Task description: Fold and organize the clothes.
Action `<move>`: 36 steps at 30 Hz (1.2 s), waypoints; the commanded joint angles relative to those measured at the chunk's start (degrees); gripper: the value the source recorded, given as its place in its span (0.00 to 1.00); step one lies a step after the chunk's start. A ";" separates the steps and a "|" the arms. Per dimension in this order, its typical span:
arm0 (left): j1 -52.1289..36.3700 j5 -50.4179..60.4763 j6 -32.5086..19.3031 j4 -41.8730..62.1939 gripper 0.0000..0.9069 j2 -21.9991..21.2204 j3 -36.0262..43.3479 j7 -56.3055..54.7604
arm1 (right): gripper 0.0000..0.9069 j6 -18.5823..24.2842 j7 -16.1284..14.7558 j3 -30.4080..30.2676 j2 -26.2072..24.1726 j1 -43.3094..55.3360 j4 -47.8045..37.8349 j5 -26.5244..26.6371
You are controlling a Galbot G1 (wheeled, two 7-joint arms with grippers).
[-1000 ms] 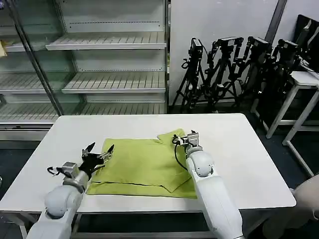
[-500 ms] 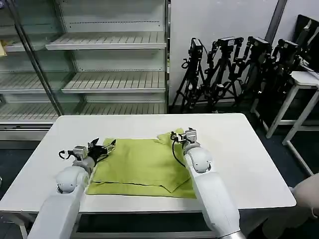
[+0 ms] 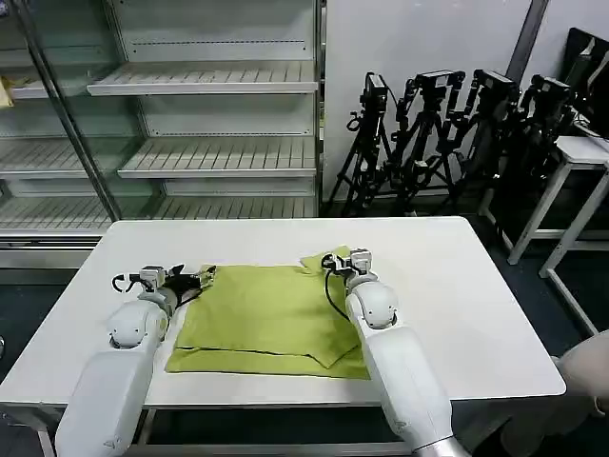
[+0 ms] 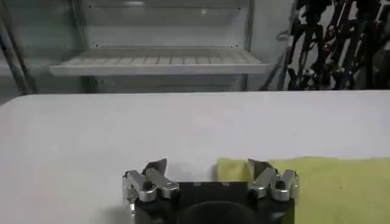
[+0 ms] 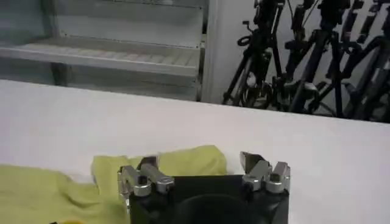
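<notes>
White table (image 3: 457, 295) ahead of me with shelving (image 3: 190, 124) behind, my left gripper (image 3: 195, 282) spread open at the left far corner of the lime T-shirt (image 3: 271, 319) lying folded mid-table, my right gripper (image 3: 347, 259) open too, over its right far corner, tripods (image 3: 457, 133) beyond

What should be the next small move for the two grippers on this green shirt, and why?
Probably lower both and close on the far corners. The left gripper sits open at the far left corner of the T-shirt, the right gripper open at its far right corner, and the shirt lies flat on the table, ungripped.
</notes>
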 commanded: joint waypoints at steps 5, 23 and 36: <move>-1.04 -0.23 1.82 1.44 0.01 -0.06 0.07 0.70 | 0.00 -0.18 0.11 0.38 0.59 0.90 -1.96 2.04; 1.34 0.43 1.79 -2.75 0.01 -0.43 -1.68 3.29 | 0.00 -0.17 -0.60 -0.03 0.36 0.89 -0.80 1.26; 4.93 -1.07 1.75 -11.12 0.01 0.86 -2.57 3.05 | 0.00 -0.08 -0.84 -1.70 -1.48 -1.82 6.38 0.13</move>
